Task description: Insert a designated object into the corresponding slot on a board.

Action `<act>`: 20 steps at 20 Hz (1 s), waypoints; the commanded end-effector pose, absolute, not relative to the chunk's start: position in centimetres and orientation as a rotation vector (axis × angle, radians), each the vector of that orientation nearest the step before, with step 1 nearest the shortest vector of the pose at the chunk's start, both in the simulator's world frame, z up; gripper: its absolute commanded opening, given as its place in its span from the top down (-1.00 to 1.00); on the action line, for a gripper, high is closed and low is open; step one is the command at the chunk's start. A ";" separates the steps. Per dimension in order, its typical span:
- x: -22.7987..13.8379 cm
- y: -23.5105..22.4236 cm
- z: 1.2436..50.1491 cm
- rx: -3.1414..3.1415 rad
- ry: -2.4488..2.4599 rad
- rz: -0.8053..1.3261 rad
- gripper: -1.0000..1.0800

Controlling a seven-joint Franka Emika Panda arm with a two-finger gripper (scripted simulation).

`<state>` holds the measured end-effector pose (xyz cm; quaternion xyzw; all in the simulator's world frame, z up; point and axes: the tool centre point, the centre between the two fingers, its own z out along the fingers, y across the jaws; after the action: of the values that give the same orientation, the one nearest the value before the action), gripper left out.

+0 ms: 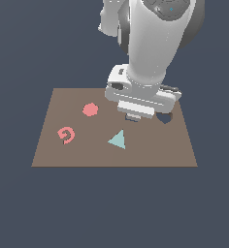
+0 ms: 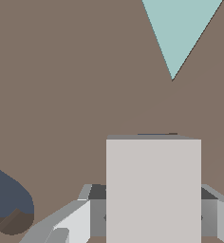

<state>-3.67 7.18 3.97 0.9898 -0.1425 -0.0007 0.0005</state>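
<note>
The pale grey-beige block [image 2: 153,185] sits between my gripper's fingers [image 2: 97,209] in the wrist view. My gripper [image 1: 132,117] is shut on it, low over the brown board [image 1: 150,150], beside the heart-shaped cut-out [image 1: 165,117]. The rectangular slot is almost wholly hidden under the block. Only a thin dark strip [image 2: 156,135] shows at the block's edge. In the exterior view the hand hides all but the lower end of the block.
A teal triangle [image 1: 118,139] lies on the board close in front of the gripper and also shows in the wrist view [image 2: 180,33]. A pink hexagon [image 1: 90,110] and a pink spiral piece [image 1: 66,135] lie toward the exterior view's left. The heart cut-out [image 2: 7,199] is close beside the fingers.
</note>
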 end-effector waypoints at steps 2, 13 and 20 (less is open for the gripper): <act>-4.0 6.8 4.0 3.115 -0.402 -0.001 1.00; -4.0 6.7 4.0 3.115 -0.399 -0.002 1.00; -3.9 6.7 3.0 3.115 -0.402 -0.001 1.00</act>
<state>-3.97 6.74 3.15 0.9918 -0.1278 -0.0010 0.0005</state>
